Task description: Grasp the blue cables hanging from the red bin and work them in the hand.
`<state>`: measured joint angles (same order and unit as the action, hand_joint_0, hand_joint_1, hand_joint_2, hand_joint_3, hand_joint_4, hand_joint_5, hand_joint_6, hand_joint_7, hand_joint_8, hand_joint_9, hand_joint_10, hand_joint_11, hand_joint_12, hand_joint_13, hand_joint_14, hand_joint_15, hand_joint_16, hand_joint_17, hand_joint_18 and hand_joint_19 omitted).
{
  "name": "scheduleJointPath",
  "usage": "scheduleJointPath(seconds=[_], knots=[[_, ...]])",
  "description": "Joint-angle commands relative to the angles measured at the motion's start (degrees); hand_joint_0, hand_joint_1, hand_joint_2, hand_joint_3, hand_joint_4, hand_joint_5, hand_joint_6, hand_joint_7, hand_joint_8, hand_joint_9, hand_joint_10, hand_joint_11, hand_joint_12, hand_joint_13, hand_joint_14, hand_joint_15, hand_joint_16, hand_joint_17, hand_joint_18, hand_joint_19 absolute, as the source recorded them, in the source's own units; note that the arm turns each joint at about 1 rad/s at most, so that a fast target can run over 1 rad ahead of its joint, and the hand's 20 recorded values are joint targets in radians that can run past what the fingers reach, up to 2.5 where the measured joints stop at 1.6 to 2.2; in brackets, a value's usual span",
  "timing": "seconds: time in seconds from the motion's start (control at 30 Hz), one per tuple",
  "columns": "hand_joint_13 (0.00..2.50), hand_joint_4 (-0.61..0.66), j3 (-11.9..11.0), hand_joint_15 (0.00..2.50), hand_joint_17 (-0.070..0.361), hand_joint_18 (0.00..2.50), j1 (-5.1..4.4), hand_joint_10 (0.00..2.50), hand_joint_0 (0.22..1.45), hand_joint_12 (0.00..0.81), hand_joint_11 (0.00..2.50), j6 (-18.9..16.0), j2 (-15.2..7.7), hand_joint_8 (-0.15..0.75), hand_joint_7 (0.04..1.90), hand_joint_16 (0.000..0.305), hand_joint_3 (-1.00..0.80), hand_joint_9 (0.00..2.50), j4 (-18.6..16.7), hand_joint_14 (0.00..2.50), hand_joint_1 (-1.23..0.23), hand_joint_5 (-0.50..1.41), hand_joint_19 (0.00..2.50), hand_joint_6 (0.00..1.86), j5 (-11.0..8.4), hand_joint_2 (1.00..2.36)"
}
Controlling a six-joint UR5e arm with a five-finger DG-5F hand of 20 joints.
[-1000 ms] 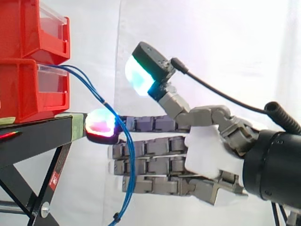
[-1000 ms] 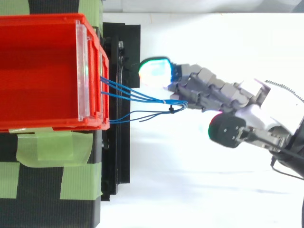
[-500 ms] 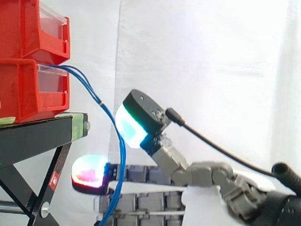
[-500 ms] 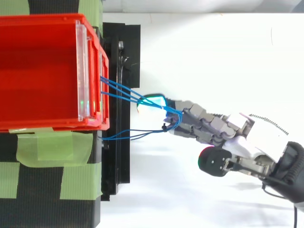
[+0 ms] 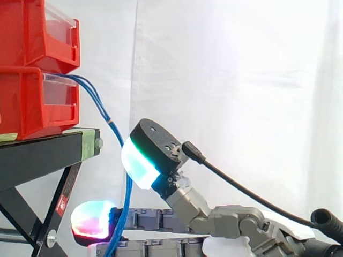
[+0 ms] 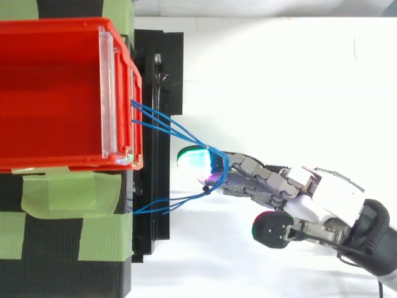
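Note:
Several thin blue cables (image 5: pixel 102 110) leave the front of the lower red bin (image 5: pixel 32 101) and hang down past the stand's edge. From above, the cables (image 6: pixel 173 127) run from the bin (image 6: pixel 56 93) to my fingers, loop over them and trail back toward the stand. My hand (image 6: pixel 322 198) comes in from the right, low beside the stand. Its fingers (image 5: pixel 161 219) lie straight and level with the cables draped across them near the glowing fingertips (image 5: pixel 91 220). The thumb (image 5: pixel 155 144) stands raised above, apart from the fingers, its cyan pad beside the cables.
A second red bin (image 5: pixel 37 32) is stacked on the lower one. Both rest on a black stand (image 5: pixel 37 155) with green tape (image 6: pixel 62 192) on its top. A white curtain hangs behind.
My hand has dropped well below the stand's top and shifted sideways along the stand, dragging the cables down and across. The fingers stay straight; the thumb has come lower with them.

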<state>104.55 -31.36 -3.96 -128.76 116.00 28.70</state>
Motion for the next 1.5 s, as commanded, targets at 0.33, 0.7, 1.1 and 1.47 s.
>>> scheduleJointPath(seconds=[0.33,0.7,1.1,1.47], knots=[[0.17,0.23,-1.3,0.24,0.127,0.04,1.65,0.00,0.77,0.405,0.22,-0.1,0.0,0.337,0.68,0.056,-0.99,0.33,0.1,0.01,-0.48,-0.22,0.34,0.01,0.66,1.00],[0.43,0.24,-2.6,0.34,0.122,0.26,3.15,0.02,0.78,0.437,0.59,-1.6,0.1,0.415,0.68,0.054,-0.97,0.61,2.3,0.01,-0.51,-0.18,0.31,0.01,3.82,1.00],[1.16,0.27,-3.0,1.43,0.139,0.75,3.15,0.11,0.80,0.466,1.75,-2.2,0.1,0.369,0.73,0.062,-0.96,0.94,3.0,0.01,-0.52,-0.13,0.71,0.01,3.91,1.00],[1.02,0.31,-3.0,1.33,0.130,1.26,3.23,1.58,0.80,0.429,1.58,-7.7,3.4,0.361,0.82,0.058,-0.98,0.75,13.9,1.86,-0.52,-0.06,1.49,0.01,6.20,1.00]])
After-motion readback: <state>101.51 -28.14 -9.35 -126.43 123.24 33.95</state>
